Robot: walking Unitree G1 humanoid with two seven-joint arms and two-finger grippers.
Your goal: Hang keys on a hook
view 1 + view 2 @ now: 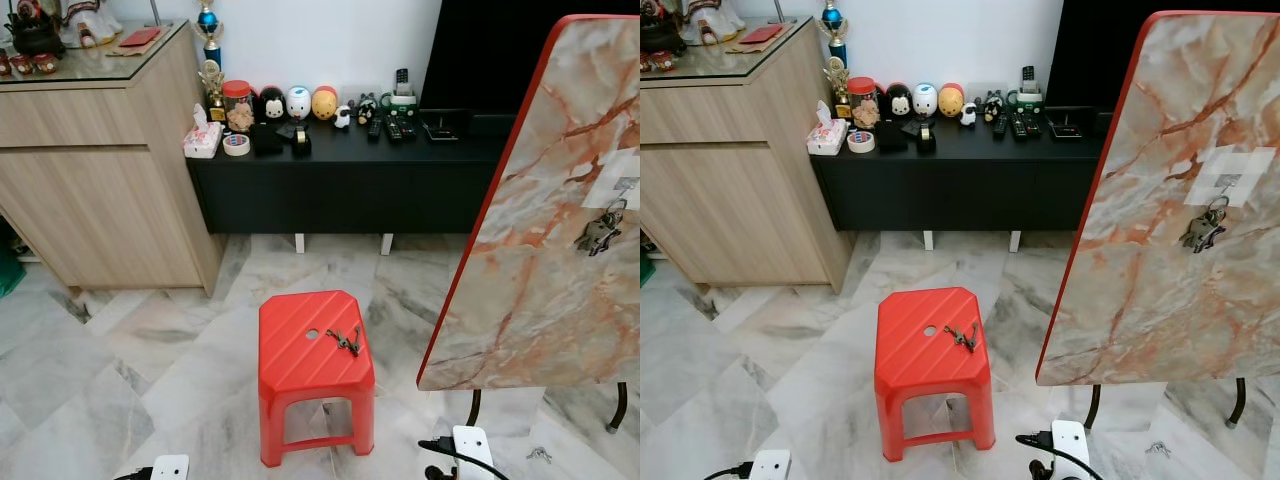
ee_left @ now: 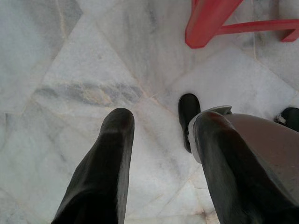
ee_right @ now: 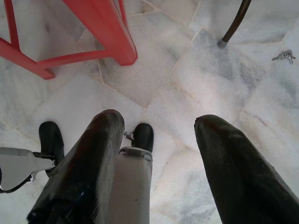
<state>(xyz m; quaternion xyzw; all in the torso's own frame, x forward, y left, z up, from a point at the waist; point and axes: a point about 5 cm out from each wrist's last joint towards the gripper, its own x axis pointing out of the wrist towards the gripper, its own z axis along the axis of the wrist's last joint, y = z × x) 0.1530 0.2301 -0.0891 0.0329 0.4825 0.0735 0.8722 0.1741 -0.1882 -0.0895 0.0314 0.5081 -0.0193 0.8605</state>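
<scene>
At the far left stands a wooden cabinet, and beside it a low black TV bench lined with figurines, jars and remotes. The left gripper hangs idle near the marble floor, its two black fingers spread apart and holding nothing. In the middle sits a red stool, and a bunch of keys lies on its seat, next to the small centre hole. The right gripper also hangs low over the floor, fingers parted and empty; another bunch of keys lies on the tiles just past a table leg. To the right, a marble-patterned board stands upright, with a hook already carrying a set of keys.

Risks from here, as a judgement: the keys lie flat on a ribbed seat, so fingers could slide off or push them over the edge. At the hook, the hanging set may get knocked off.
</scene>
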